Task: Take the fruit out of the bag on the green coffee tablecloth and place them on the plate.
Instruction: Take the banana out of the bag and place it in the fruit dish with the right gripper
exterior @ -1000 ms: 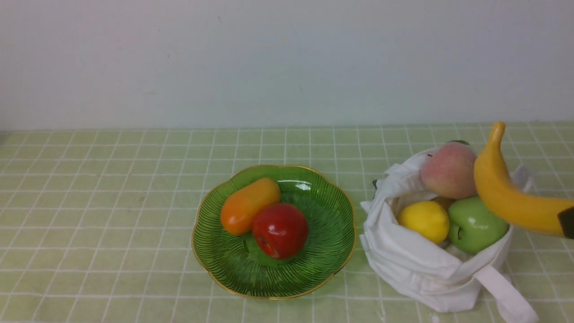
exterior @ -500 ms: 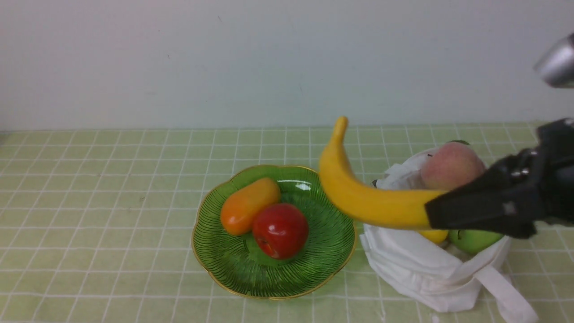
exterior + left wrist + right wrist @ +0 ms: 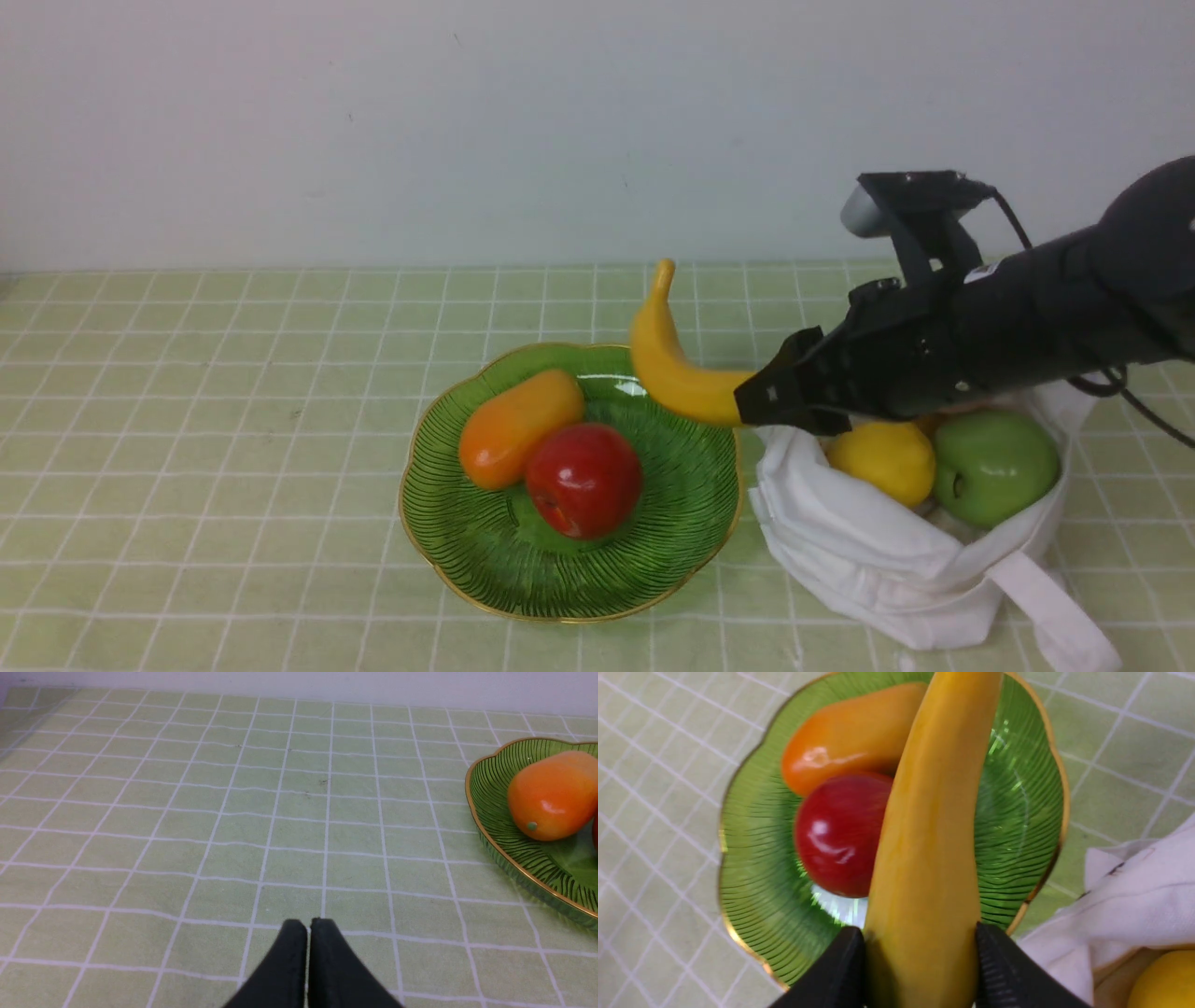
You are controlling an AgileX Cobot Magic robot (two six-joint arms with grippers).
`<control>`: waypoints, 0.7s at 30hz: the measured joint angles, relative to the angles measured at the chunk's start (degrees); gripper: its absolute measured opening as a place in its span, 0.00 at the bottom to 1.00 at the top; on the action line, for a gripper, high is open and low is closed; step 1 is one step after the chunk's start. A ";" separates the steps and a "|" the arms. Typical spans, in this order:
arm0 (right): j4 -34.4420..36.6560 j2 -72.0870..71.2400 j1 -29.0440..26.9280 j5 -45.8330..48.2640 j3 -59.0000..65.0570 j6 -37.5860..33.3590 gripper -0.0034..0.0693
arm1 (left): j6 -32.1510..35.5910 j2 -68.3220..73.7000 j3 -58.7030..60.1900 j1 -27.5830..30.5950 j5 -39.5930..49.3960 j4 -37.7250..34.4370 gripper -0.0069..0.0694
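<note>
Right gripper, right of centre: clamped on banana, partly open around its end | banana: aloft over plate, frame centre | mango, red apple: in plate | lemon, green apple: in bag, lower right | left gripper: closed, nothing between fingertips

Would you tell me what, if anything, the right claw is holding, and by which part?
The right claw holds the banana by one end, opposite the narrow, upward-curving stem end.
</note>
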 joint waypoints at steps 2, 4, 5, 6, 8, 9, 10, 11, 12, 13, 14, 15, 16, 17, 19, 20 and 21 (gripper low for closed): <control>0.00 1.78 0.87 -1.72 0.00 -0.21 0.43 | 0.00 0.00 0.00 0.00 0.00 0.00 0.08; 0.05 3.11 2.58 -3.91 0.00 -1.50 0.44 | 0.00 0.00 0.00 0.00 0.00 0.00 0.08; 0.05 3.39 3.33 -4.69 0.00 -2.25 0.46 | 0.00 0.00 0.00 0.00 0.00 0.00 0.08; 0.13 3.85 5.18 -6.82 0.00 -4.12 0.52 | 0.00 0.00 0.00 0.00 0.00 0.00 0.08; 0.27 3.86 6.34 -8.11 0.00 -4.97 0.58 | 0.00 0.00 0.00 0.00 0.00 0.00 0.08; 0.27 3.86 7.03 -8.99 0.00 -5.23 0.63 | 0.00 0.00 0.00 0.00 0.00 0.00 0.08; 0.40 3.86 7.60 -9.79 0.00 -5.50 0.70 | 0.00 0.00 0.00 0.00 0.00 0.00 0.08; 0.41 3.86 7.97 -10.31 0.00 -5.67 0.76 | 0.00 0.00 0.00 0.00 0.00 0.00 0.08; 0.41 3.86 8.02 -10.37 0.00 -5.67 0.77 | 0.00 0.00 0.00 0.00 0.00 0.00 0.08; 0.41 3.86 8.03 -10.38 0.00 -5.71 0.84 | 0.00 0.00 0.00 0.00 0.00 0.00 0.08; 0.41 3.86 8.03 -10.38 0.00 -5.71 0.85 | 0.00 0.00 0.00 0.00 0.00 0.00 0.08; 0.41 3.80 8.03 -10.10 0.00 -5.71 0.89 | 0.00 0.00 0.00 0.00 0.00 0.00 0.08; 0.41 3.66 8.03 -9.64 0.00 -5.71 0.90 | 0.00 0.00 0.00 0.00 0.00 0.00 0.08; 0.41 3.31 8.03 -8.78 0.00 -5.71 0.90 | 0.00 0.00 0.00 0.00 0.00 0.00 0.08; -0.33 1.82 8.03 -6.60 0.00 -5.71 0.89 | 0.00 0.00 0.00 0.00 0.00 0.00 0.08; -1.18 0.27 8.03 -4.98 0.00 -5.71 0.87 | 0.00 0.00 0.00 0.00 0.00 0.00 0.08; -2.33 -1.36 8.03 -3.48 -0.08 -5.62 0.83 | 0.00 0.00 0.00 0.00 0.00 0.00 0.08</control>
